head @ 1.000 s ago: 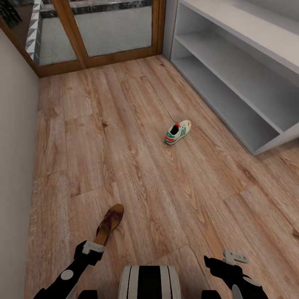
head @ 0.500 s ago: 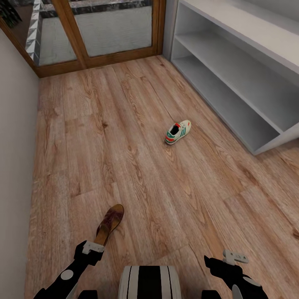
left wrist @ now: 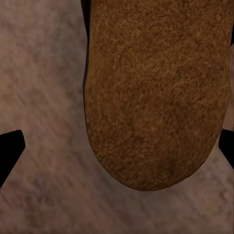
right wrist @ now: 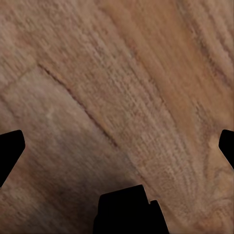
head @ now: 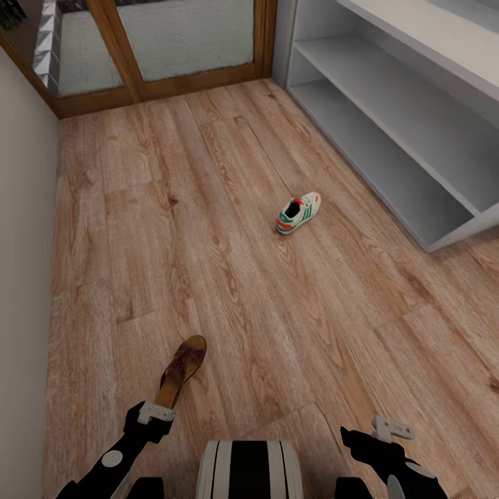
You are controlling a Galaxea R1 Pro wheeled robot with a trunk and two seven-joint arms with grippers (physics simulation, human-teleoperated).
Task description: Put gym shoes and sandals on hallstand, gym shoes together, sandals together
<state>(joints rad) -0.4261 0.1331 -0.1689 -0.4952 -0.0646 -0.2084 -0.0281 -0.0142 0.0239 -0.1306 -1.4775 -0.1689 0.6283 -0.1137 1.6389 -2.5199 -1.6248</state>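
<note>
I had one gym shoe (head: 299, 213) lying on the corridor floor (head: 229, 291) near the hallstand (head: 416, 132), whose shelves stood bare. One sandal (head: 181, 369) lay on the planks just ahead of my left gripper (head: 154, 414), its jaws spread wide around the heel. My right gripper (head: 391, 427) hung over bare floor, jaws likewise released.

The corridor floor (head: 229, 277), light brown wood-plank laminate, is carrying two things. One gym shoe (head: 299, 213) is lying on it near the open front of the hallstand (head: 388, 132), apart from its lowest shelf. One sandal (head: 182, 367) is lying well apart from the shoe; its tan footbed (left wrist: 156, 92) is resting flat on the planks.
</note>
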